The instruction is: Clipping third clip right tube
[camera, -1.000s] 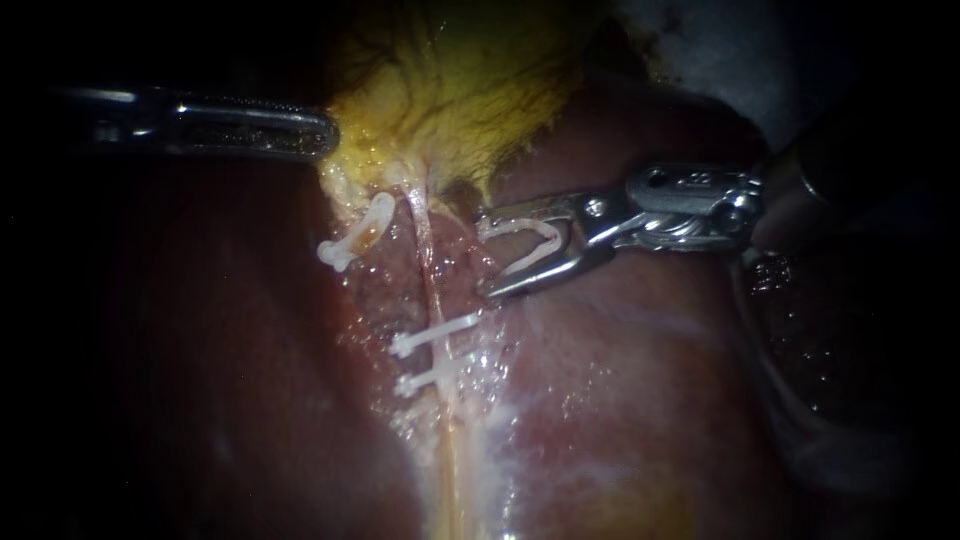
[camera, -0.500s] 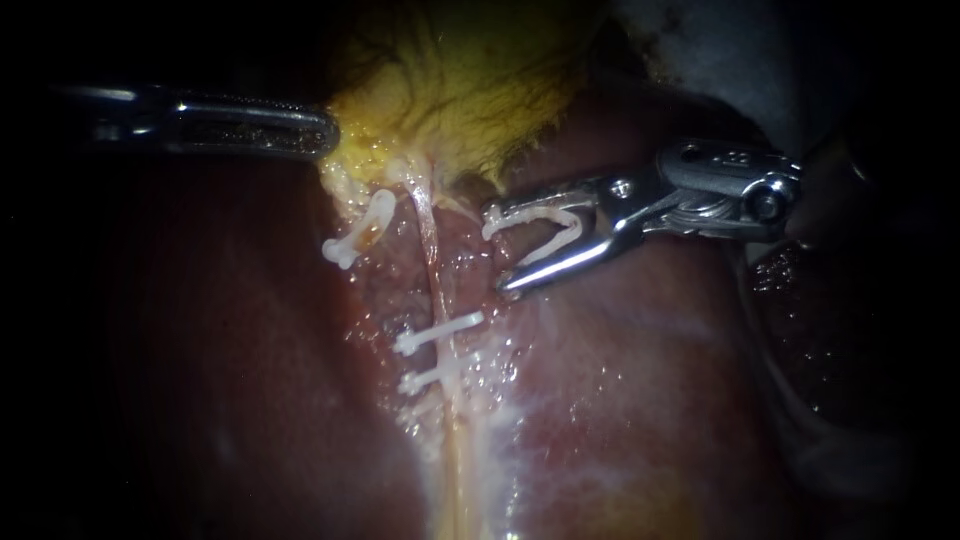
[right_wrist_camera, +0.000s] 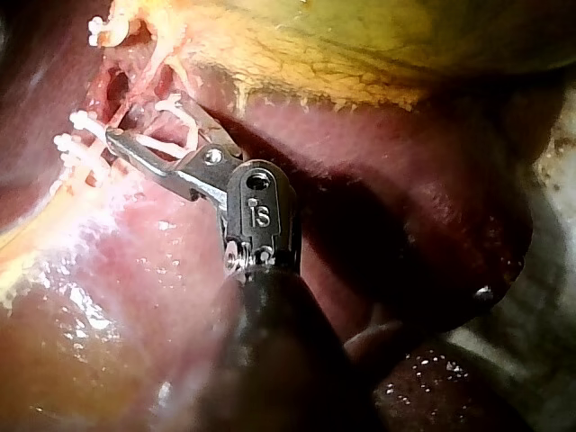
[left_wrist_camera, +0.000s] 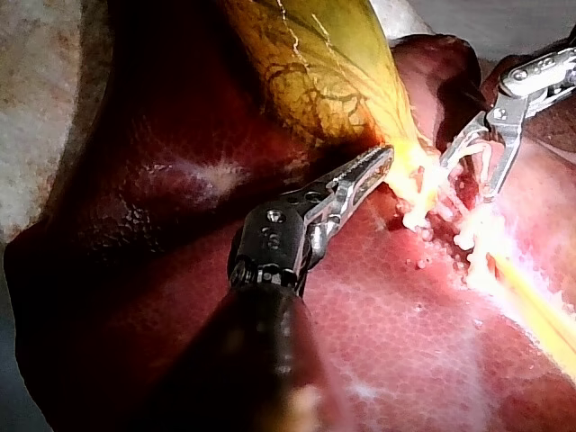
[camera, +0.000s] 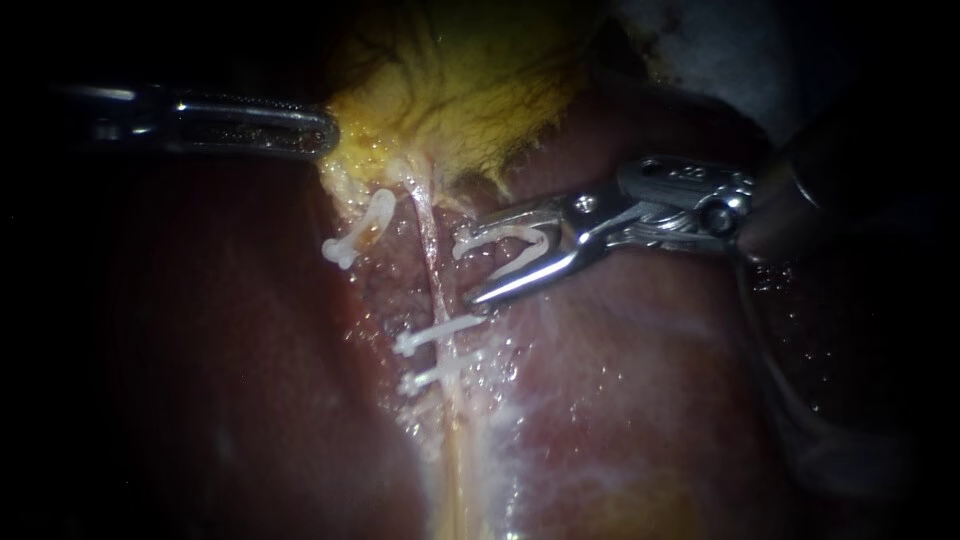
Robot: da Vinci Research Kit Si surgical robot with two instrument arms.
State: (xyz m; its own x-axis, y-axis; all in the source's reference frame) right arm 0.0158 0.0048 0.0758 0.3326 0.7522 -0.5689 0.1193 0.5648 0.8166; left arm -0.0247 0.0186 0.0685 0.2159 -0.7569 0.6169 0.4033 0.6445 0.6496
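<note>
While the edge of the gallbladder (camera: 460, 90) is pinched by the pressed-together jaws of the left instrument (camera: 325, 133) at 10 o'clock in the endoscope view, a single clip (camera: 360, 230) is seen at 9 o'clock of the right tube (camera: 428, 240). Two clips (camera: 437, 332) are seated across that tube toward 6 o'clock. At its 3 o'clock, a loaded clip (camera: 515, 250) is held spread between the wide-set jaws of the right instrument (camera: 468, 270), just beside the tube, not around it.

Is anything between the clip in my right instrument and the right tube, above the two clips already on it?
Nothing visible is in the way. The open clip in the right instrument sits just beside the right tube, with only wet tissue surface between them. The two placed clips lie lower down.
</note>
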